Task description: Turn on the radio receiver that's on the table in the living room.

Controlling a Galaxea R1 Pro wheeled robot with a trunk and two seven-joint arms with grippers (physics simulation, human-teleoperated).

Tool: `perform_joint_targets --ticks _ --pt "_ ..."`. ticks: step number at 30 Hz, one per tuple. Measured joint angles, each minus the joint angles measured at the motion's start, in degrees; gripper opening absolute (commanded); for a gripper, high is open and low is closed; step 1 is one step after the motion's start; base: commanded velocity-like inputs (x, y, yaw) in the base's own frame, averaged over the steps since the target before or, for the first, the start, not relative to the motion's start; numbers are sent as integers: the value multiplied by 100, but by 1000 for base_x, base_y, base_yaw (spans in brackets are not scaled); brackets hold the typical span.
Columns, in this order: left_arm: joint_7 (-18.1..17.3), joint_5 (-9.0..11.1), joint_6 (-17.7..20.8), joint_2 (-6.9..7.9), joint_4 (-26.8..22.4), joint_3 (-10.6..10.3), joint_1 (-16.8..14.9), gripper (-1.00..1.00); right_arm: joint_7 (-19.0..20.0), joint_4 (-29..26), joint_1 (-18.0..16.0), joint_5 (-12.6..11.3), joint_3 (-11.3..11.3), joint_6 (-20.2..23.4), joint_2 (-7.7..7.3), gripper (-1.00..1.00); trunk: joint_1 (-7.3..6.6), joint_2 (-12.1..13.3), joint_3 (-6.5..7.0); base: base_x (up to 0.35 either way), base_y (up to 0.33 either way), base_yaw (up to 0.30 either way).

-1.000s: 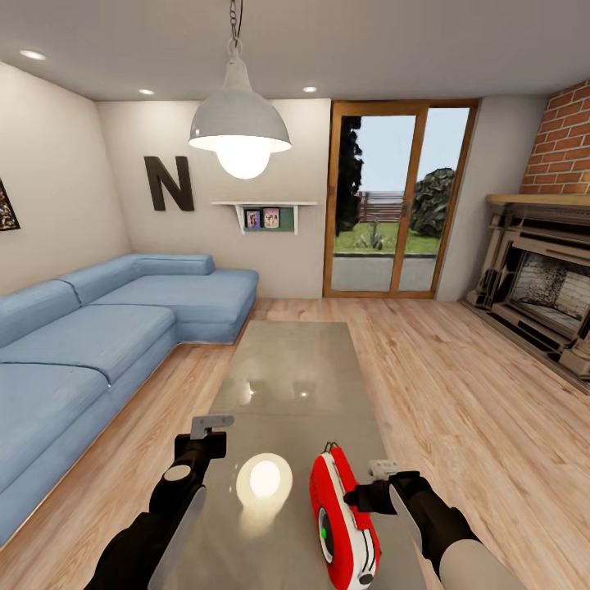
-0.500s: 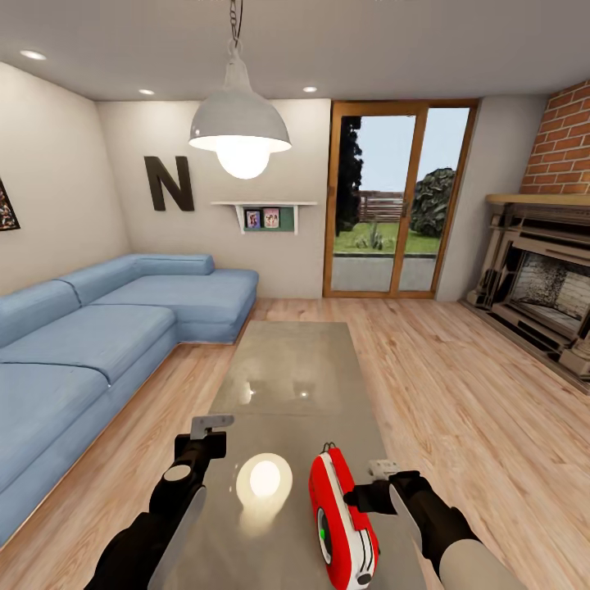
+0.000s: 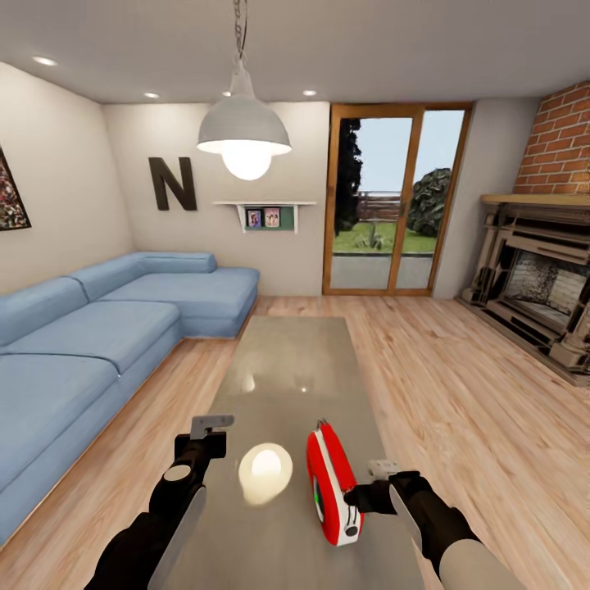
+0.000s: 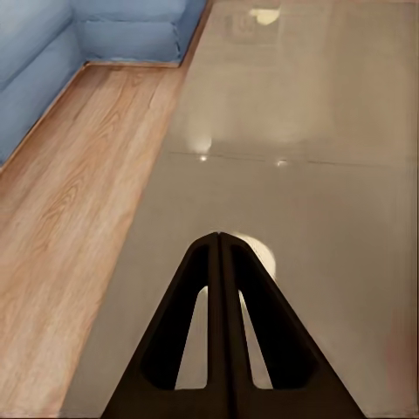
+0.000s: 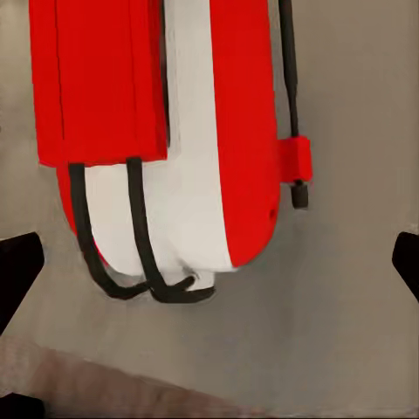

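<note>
The red radio receiver (image 3: 330, 482) stands on edge at the near end of the glossy grey table (image 3: 287, 360), a small green light on the round dial of its red left face. My right gripper (image 3: 360, 497) sits right beside the radio. In the right wrist view the right gripper (image 5: 209, 262) is open wide, its black fingertips (image 5: 17, 271) at the picture's edges and apart from the radio (image 5: 192, 131), whose rounded end and thin wire handle lie between them. My left gripper (image 3: 205, 438) hovers over the table's near left part; the left gripper (image 4: 218, 253) is shut with nothing in it.
A blue corner sofa (image 3: 98, 328) runs along the table's left, with a strip of wood floor (image 4: 78, 201) between them. The brick fireplace (image 3: 541, 287) stands at the right. A white pendant lamp (image 3: 244, 131) hangs over the table. Glass doors (image 3: 393, 205) are at the back.
The head camera has shifted a little, so the room looks slightly farther off. The radio now sits higher in the picture and shows whole. Both grippers keep their places.
</note>
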Motion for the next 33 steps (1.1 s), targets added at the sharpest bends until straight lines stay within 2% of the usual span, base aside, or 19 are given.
perform_joint_targets --ticks 23,33 --pt "0 0 -1 0 8 0 0 -100 0 0 -2 2 0 1 0 100 0 0 0 -328 0 0" --pt "0 0 0 0 9 0 0 -100 0 0 -3 2 -4 1 0 100 0 0 0 -63 0 0"
